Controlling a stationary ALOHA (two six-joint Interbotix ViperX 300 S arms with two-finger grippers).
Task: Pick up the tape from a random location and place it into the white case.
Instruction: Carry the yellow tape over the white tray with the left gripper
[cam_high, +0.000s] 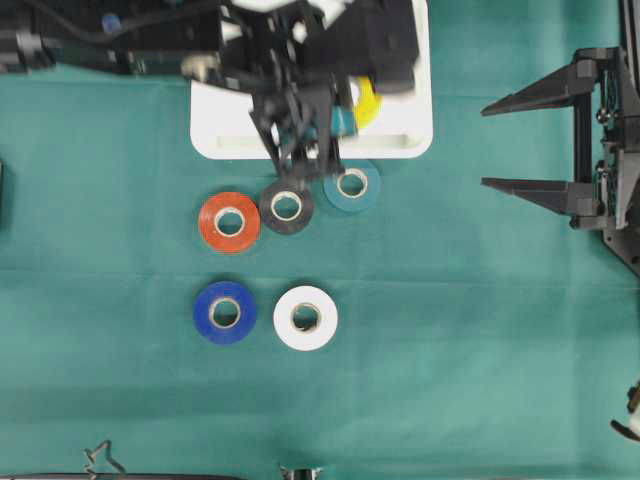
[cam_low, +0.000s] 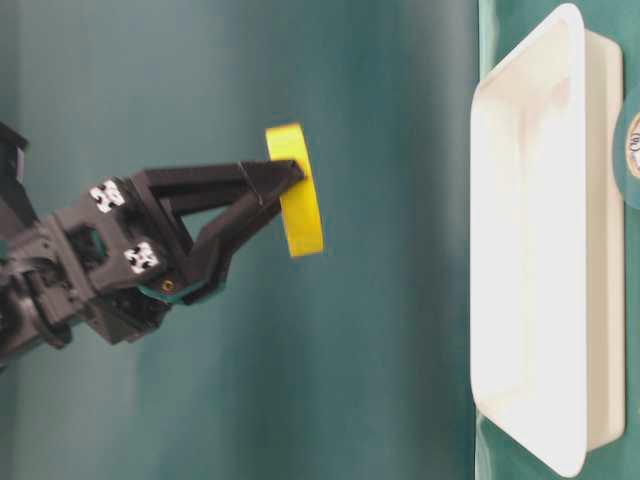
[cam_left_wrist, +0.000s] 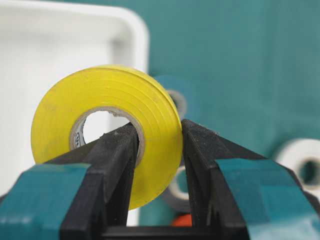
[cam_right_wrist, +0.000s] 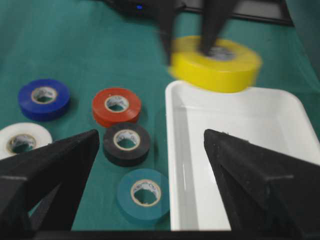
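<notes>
Overhead view: the left gripper hangs over the white case, clamped on the yellow tape. Five rolls lie on the green cloth in front of the case: red tape, black tape, teal tape, blue tape, white tape. The teal roll touches the case rim. The right gripper is parked at the right, jaws wide, holding nothing.

Table-level view: the roll is held clear of the case, pinched only at the fingertips. Risk: a shallow grip may let it slip or swing before release.

Left wrist view: one finger passes through the core, the other presses the outer face of the roll. The case corner sits close behind. Risk: released near the rim, the roll may land on edge and roll out.

Right wrist view: the roll is blurred above the far rim of the case. Position over the rim, not the floor, supports the same concern.
</notes>
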